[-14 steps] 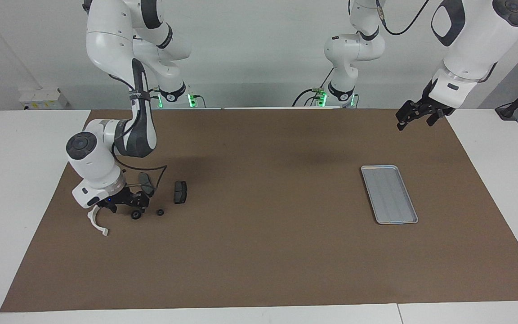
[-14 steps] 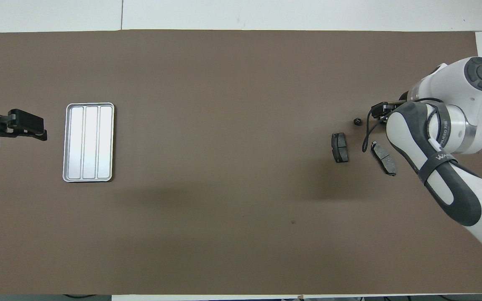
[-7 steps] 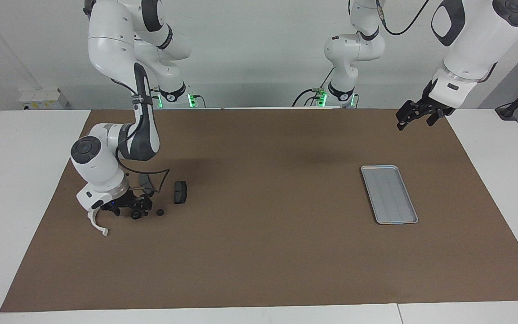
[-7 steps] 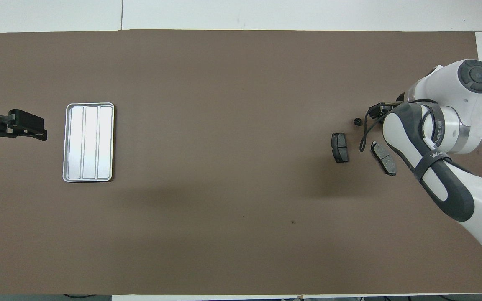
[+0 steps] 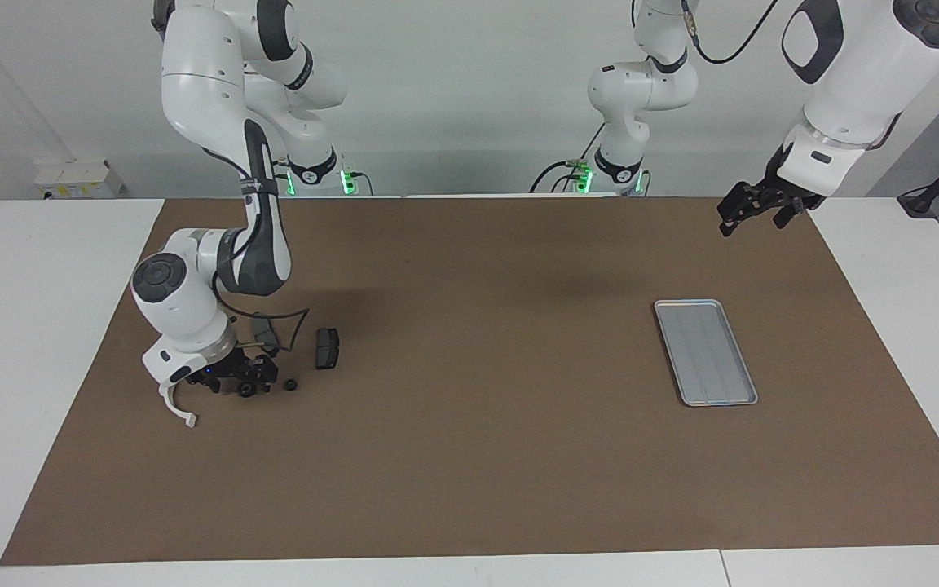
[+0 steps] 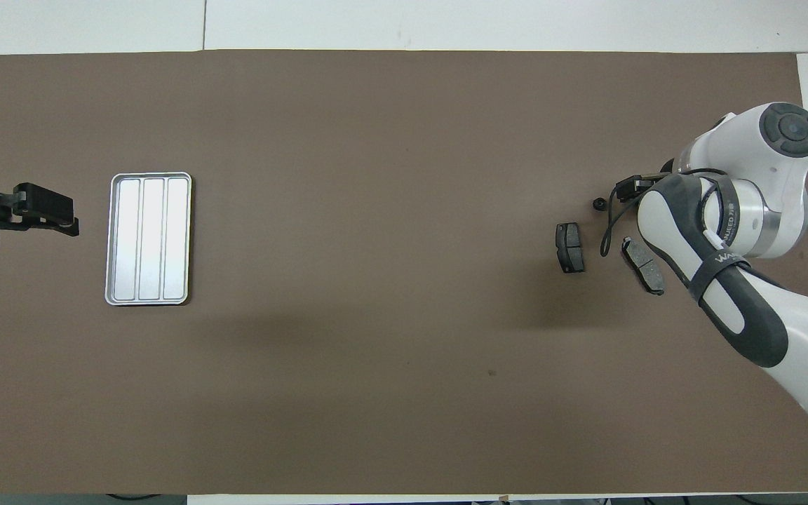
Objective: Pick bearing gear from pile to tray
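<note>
The pile lies at the right arm's end of the mat. It has two dark grey brake pads (image 5: 327,348) (image 5: 264,328), a white curved bracket (image 5: 177,407) and two small black round bearing gears (image 5: 247,391) (image 5: 291,385). My right gripper (image 5: 248,381) is down on the mat, open, with its fingertips at one gear. From overhead only the gripper's tip (image 6: 626,186), one gear (image 6: 597,204) and both pads (image 6: 570,247) (image 6: 642,265) show. The silver tray (image 5: 706,352) (image 6: 149,238) lies toward the left arm's end. My left gripper (image 5: 751,210) (image 6: 46,210) waits open in the air beside the tray.
A brown mat (image 5: 478,456) covers most of the white table. The right arm's wrist (image 6: 755,189) and forearm hide the bracket and one gear from overhead. A black cable loops from the wrist between the two brake pads.
The right arm's wrist has come down slightly and its gripper has settled lower at the gear. The left arm and the parts have not moved.
</note>
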Available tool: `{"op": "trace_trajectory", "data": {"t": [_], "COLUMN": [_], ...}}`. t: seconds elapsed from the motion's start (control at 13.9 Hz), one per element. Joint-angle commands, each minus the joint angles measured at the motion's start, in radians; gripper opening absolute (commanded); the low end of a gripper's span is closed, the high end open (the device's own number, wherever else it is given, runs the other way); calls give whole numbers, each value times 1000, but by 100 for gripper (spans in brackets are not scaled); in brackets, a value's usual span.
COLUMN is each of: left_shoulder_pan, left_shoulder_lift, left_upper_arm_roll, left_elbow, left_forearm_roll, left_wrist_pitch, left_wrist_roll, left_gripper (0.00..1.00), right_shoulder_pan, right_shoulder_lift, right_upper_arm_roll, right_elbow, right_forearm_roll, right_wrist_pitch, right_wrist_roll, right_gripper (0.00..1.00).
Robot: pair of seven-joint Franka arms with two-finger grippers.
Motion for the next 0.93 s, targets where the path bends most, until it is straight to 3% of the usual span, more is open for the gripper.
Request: {"op": "trace_trajectory", "data": {"t": [0.0, 0.14, 0.43, 0.58, 0.65, 0.86], "left_shoulder_pan": [2, 2, 2, 2, 2, 2], "left_shoulder_lift": [-31, -31, -31, -31, -31, -31], "left_upper_arm_roll": [-1, -1, -1, -1, -1, -1], "left_elbow": [-38, -38, -38, -38, -38, -38], "left_forearm_roll": [6, 6, 6, 6, 6, 5], "left_wrist_pitch": [19, 19, 19, 19, 19, 19], "left_wrist_roll": [6, 6, 6, 6, 6, 6], "left_gripper": [100, 100, 100, 100, 100, 100], "right_shoulder_pan": [-5, -5, -7, -7, -7, -4], "right_shoulder_lift": [9, 9, 9, 9, 7, -14], "right_upper_arm_roll": [2, 2, 2, 2, 2, 4], "right_elbow": [5, 5, 3, 5, 6, 14], "right_forearm_roll": [28, 28, 28, 28, 28, 28], "right_wrist_pitch": [22, 22, 20, 19, 17, -12], "right_wrist_roll": [-30, -30, -34, -34, -34, -31], "right_gripper": [100, 88, 41, 8, 0, 0]}}
